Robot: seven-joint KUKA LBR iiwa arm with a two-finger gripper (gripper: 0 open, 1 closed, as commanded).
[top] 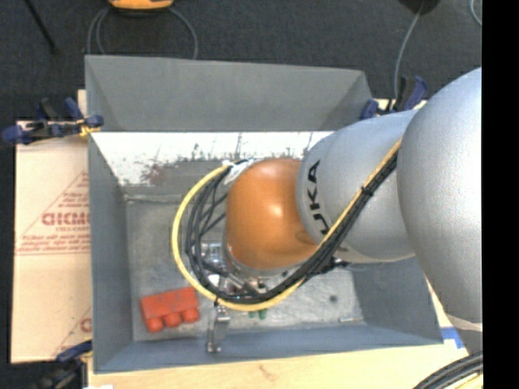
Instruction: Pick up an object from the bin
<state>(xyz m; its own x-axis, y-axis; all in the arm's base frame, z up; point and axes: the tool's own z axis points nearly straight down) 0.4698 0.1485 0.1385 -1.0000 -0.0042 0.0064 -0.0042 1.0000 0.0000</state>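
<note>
An orange-red block (pixel 169 309) with round studs along its front lies on the bin floor at the near left. My gripper (pixel 216 332) hangs low over the floor near the front wall, just right of that block and close to its right end. A small green thing (pixel 258 315) peeks out to the right of the gripper, mostly hidden under the wrist. I see nothing held in the gripper.
The arm comes in from the right, and its orange cover and looped cables hide the middle of the bin. The front wall stands right behind the gripper. Bare floor shows at the left and the near right.
</note>
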